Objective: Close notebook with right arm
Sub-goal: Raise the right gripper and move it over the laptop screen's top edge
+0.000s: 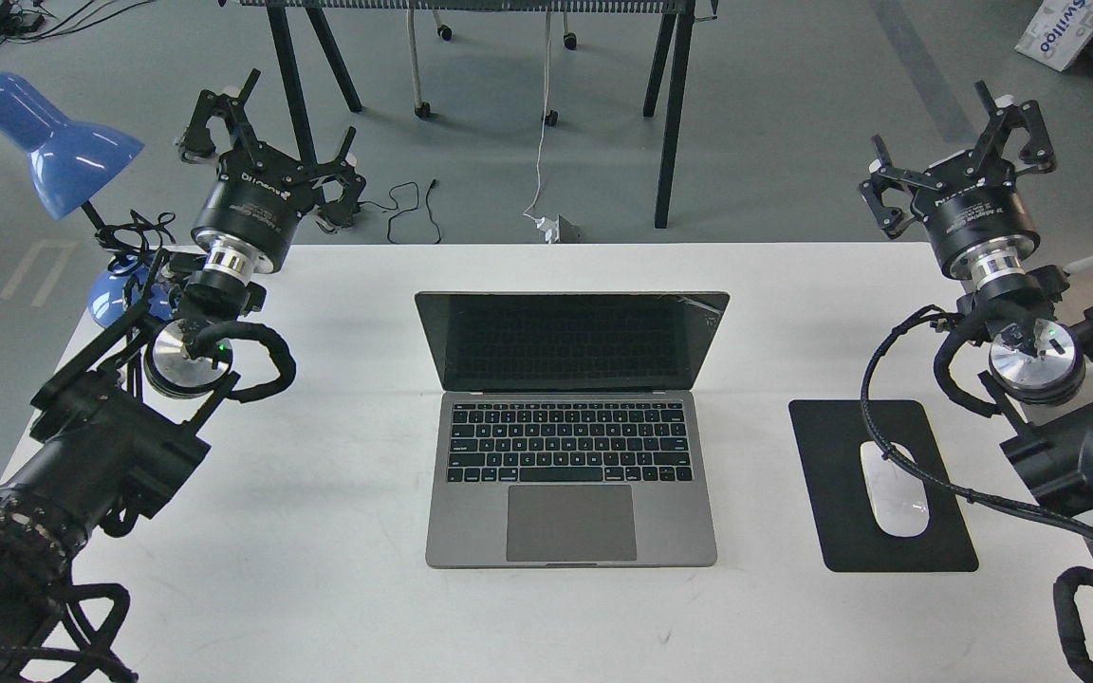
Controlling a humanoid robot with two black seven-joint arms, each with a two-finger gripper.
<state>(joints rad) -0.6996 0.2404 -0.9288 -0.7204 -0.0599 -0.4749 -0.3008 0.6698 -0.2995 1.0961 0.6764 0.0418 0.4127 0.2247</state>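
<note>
The laptop (571,432) sits open in the middle of the table (319,588), screen upright and facing the near edge, so the closing has not begun. The right claw (969,156) hangs over the far right corner with its fingers spread and empty, well apart from the lid (the left claw (257,142), near the blue lamp (53,142), is spread and idle too). Next, I reckon, the right arm must swing in behind the screen's top edge and push it down toward the keyboard.
</note>
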